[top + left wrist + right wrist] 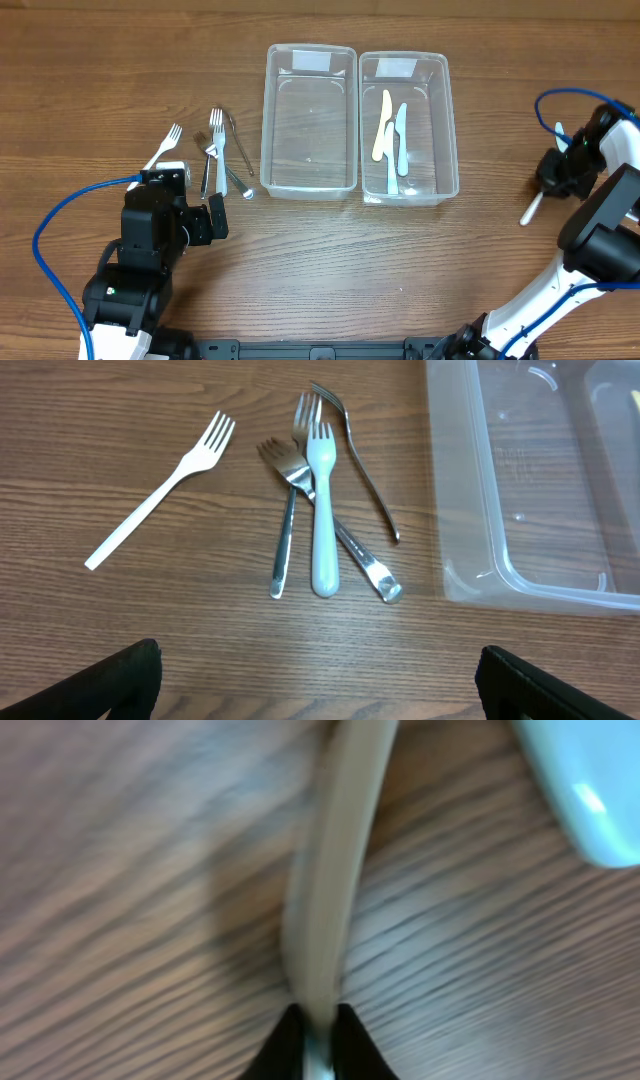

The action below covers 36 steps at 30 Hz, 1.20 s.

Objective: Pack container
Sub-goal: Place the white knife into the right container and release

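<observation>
Right hand (317,1042) clenched on the end of a white utensil (335,870), at the far right of the tabletop (500,280), well apart from both containers. Left hand (320,685) released, fingers spread wide, hovering near the fork pile (322,510). A white plastic fork (160,490) lies apart, left of the pile. Left container (309,185) sits just beside the forks; right container (447,130) holds knives (400,140)

Open table (120,630) around forks (322,510); container wall (470,490) near.

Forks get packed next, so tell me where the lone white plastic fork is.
Overhead view: the white plastic fork lies on the left of the table, apart from and just left of the fork pile.
</observation>
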Available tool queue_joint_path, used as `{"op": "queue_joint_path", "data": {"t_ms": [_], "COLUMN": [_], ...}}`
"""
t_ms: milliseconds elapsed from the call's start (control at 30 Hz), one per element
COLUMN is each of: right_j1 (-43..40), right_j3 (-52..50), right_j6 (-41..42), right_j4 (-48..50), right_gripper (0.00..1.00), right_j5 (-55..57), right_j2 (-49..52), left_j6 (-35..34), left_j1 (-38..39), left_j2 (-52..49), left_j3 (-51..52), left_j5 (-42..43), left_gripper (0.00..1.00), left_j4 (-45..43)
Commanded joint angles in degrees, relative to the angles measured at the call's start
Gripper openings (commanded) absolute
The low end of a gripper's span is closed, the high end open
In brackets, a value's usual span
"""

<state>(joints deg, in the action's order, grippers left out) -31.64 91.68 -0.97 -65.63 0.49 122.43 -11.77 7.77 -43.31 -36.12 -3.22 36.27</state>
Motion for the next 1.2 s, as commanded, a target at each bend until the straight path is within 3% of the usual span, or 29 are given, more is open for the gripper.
{"op": "queue_joint_path", "data": {"t_ms": [0,333,533,700,967,1033,1167], "right_j1": [3.4,15.2,26.5,34.9,38.8,38.8,37.1], "right_j3": [7.7,18.2,17.6,10.7,-6.4,-6.5,-1.9], "right_j6": [1.3,1.3,1.3,1.3,4.1,4.0,2.1], "right_j4": [-2.2,-5.1,-4.9,0.9,13.8,13.3,11.8], "right_gripper": [0.04,0.04,0.04,0.04,0.26,0.46,0.56], "right_j5": [-5.4,-10.4,-10.9,-10.4,-9.8,-9.6,-9.0], "right_j2": [-2.5,-15.2,-17.5,-16.5,-16.5,-16.5,-18.1], "left_j6": [1.1,1.1,1.1,1.1,1.1,1.1,1.1], "left_j1": [-0.2,-0.2,-0.2,-0.2,-0.2,-0.2,-0.2], "left_j2": [-0.1,-0.1,-0.1,-0.1,-0.1,-0.1,-0.1], "left_j3": [-1.5,-1.5,-1.5,-1.5,-1.5,-1.5,-1.5], "left_j5": [-0.2,-0.2,-0.2,-0.2,-0.2,-0.2,-0.2], "left_gripper": [1.0,1.0,1.0,1.0,1.0,1.0,1.0], "left_j4": [-0.1,-0.1,-0.1,-0.1,-0.1,-0.1,-0.1]}}
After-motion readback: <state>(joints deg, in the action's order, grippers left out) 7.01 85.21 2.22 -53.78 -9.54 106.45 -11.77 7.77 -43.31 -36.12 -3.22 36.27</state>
